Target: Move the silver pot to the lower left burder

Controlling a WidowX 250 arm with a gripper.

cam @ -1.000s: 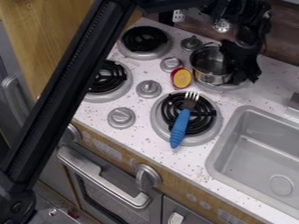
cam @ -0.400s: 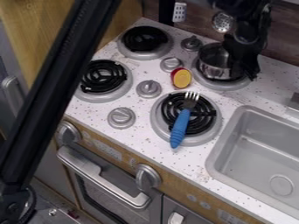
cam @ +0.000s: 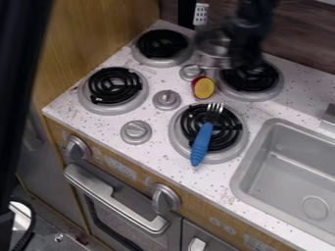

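- Camera view: the silver pot (cam: 212, 48) is up off the stove in the black fingers (cam: 246, 55), which look closed on its side nearest them. Blur hides the exact grip.
- The pot lies to the picture's left of the fingers, touching them, above the strip between the upper left burner (cam: 150, 62) and the upper right burner (cam: 269, 93).
- The relation that matters: the lower left burner (cam: 114, 109) lies down and to the left of the pot, so the pot leads and the fingers trail on its far side.
- That line crosses near the small back knob (cam: 191, 72) and the rim of the upper left burner; a low pot could clip either.
- The blue-handled fork (cam: 202, 142) rests on the lower right burner (cam: 180, 147), and the red and yellow piece (cam: 204, 88) sits beside the knob. Both seem clear of a direct path.
- Lifting looks done; carrying is in hand. Next, I'd centre the pot's base over the coil, not the fingers, then lower it level.
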